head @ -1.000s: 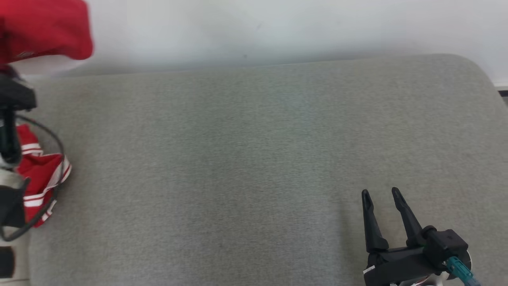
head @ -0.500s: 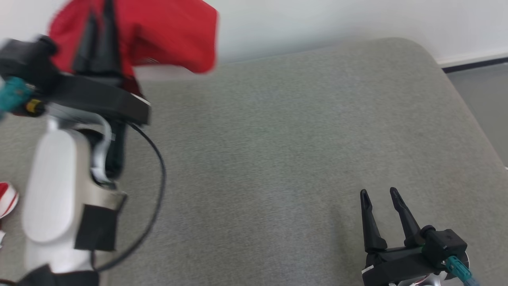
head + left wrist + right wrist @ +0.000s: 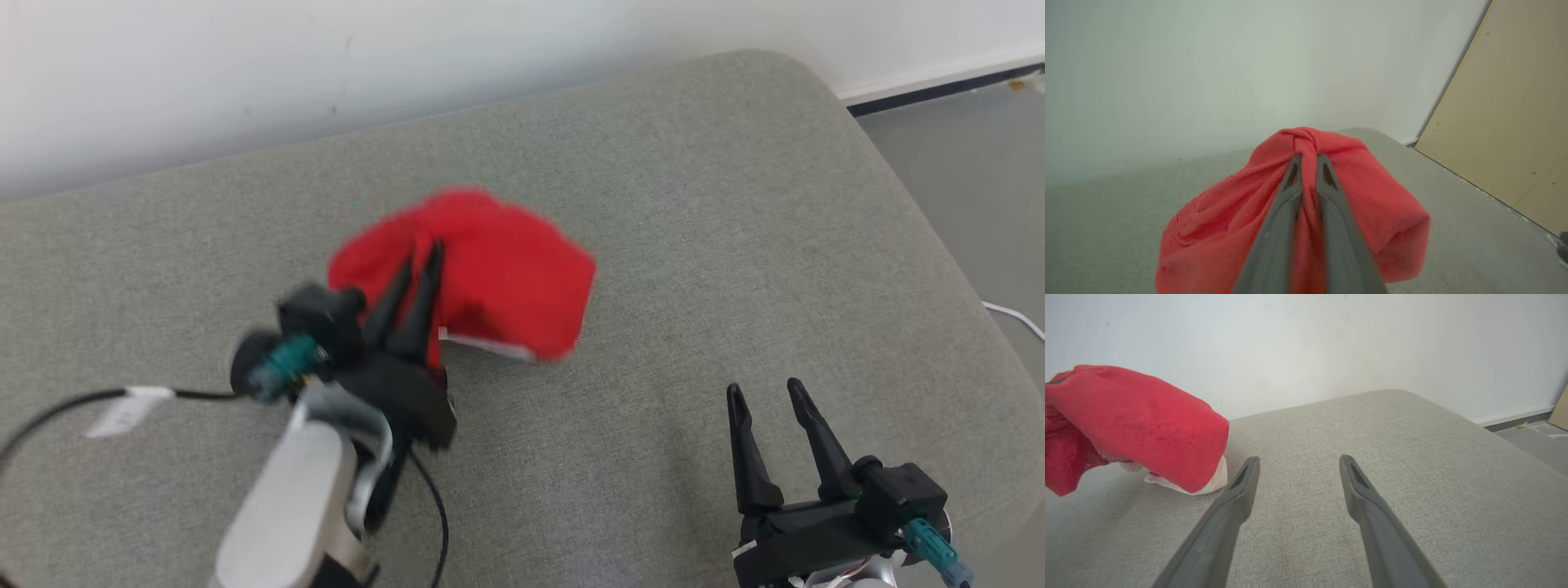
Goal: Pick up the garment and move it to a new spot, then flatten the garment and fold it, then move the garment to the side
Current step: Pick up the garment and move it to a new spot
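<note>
Left gripper (image 3: pixel 422 255) is clamped narrow on the garment (image 3: pixel 506 269), fingers nearly together with a fold of red cloth pinched between them; left wrist view confirms it, cloth bunched over both sides of the gripper (image 3: pixel 1308 158) and twisted into a knot-like ridge just past the tips

Garment location: left of centre on the grey upholstered surface (image 3: pixel 653 204), toward the back edge near the white wall (image 3: pixel 326 49). It hangs as a rounded red bundle (image 3: pixel 1384 212), not spread flat. In the right wrist view the bundle (image 3: pixel 1139 412) sits at the left, and a white part (image 3: pixel 1216 477) along its lower edge looks to touch the surface; the rest is lifted. Head view is blurred around the cloth and the left arm, so no finer detail there

Right gripper (image 3: pixel 764 389) is wide, nothing between the fingers, low at the front right of the surface and well apart from the garment. Right wrist view shows the gripper (image 3: pixel 1299 459) with bare grey fabric between its fingers, the garment off to the left of the left finger

Other items: pale left forearm (image 3: pixel 286 506) at the bottom edge, black cable (image 3: pixel 49 408) with a white tag looping off to the left, grey floor (image 3: pixel 963 147) past the surface's rounded right corner, tan board (image 3: pixel 1506 122) leaning at the right in the left wrist view
</note>
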